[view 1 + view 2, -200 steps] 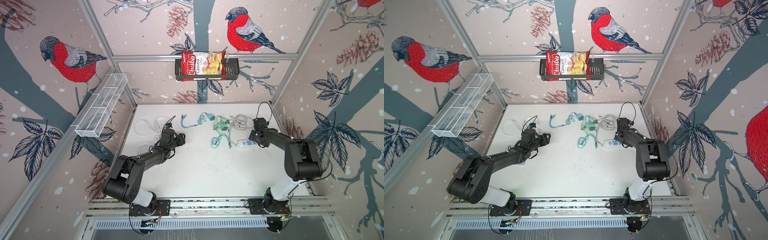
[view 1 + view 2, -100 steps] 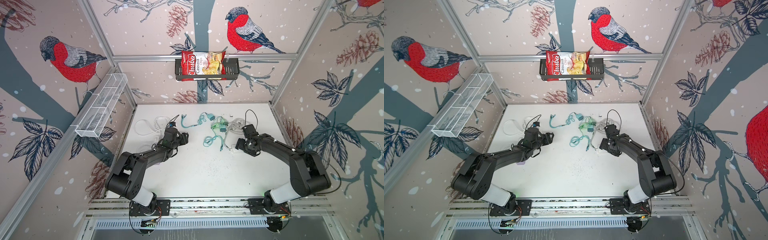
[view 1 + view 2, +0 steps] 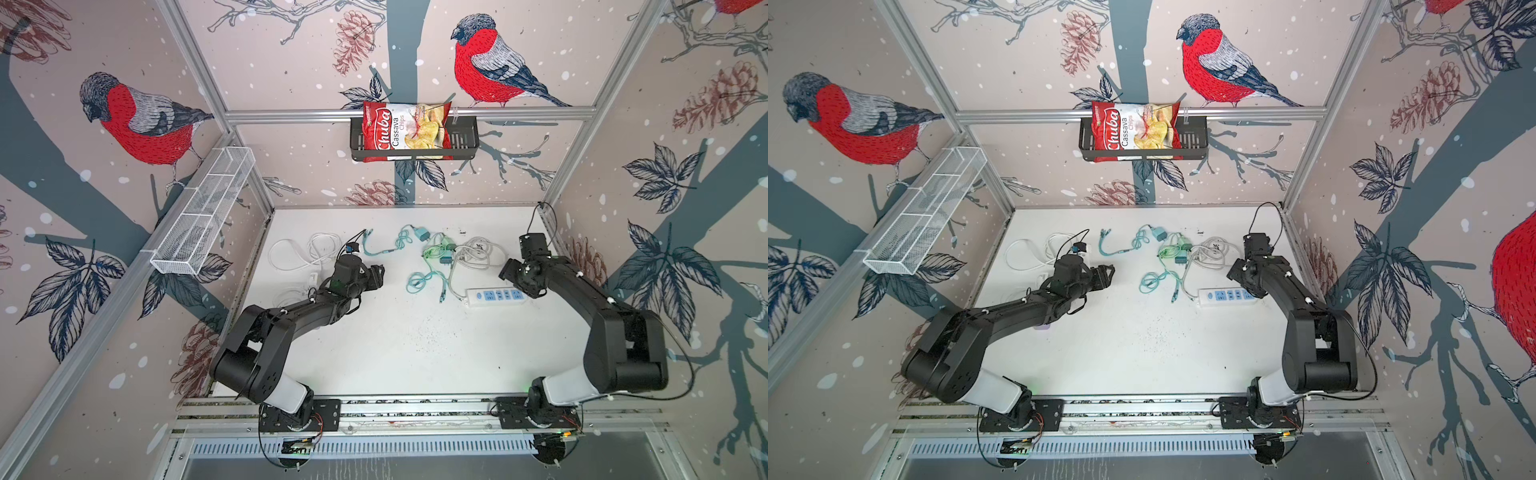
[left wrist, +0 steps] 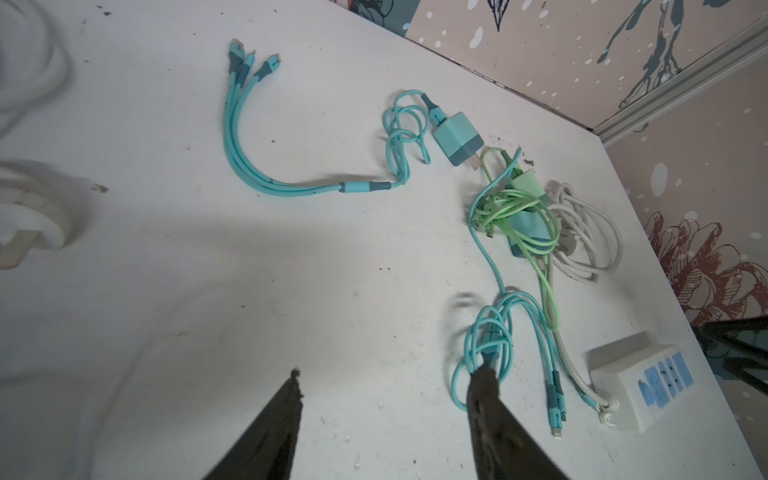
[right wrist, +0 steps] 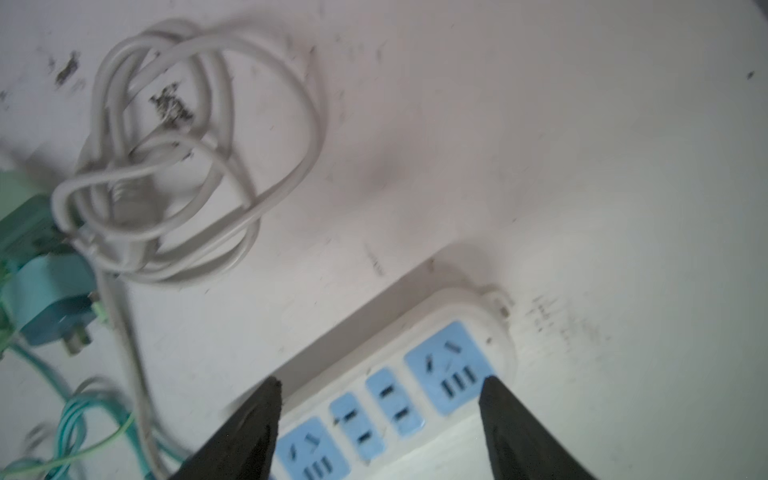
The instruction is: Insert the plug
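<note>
Now the right gripper [image 5: 380,386] is back, fingers apart above the power strip [image 5: 449,365], seemingly to steady it; left gripper [image 4: 388,374] open, empty, plug [image 4: 457,139] untouched.

text: "Chuba Cassava Chips" | on: red chip bag [image 3: 405,126] | in: black wall basket [image 3: 465,139]

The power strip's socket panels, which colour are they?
Light blue socket panels on the white power strip, clearest in the right wrist view.

Right pincer [image 5: 380,384] swung to the middle, now back over the power strip's [image 3: 494,297] right end. Left pincer [image 4: 388,374] crept toward centre. Teal cable loop [image 3: 419,282] nudged left.
</note>
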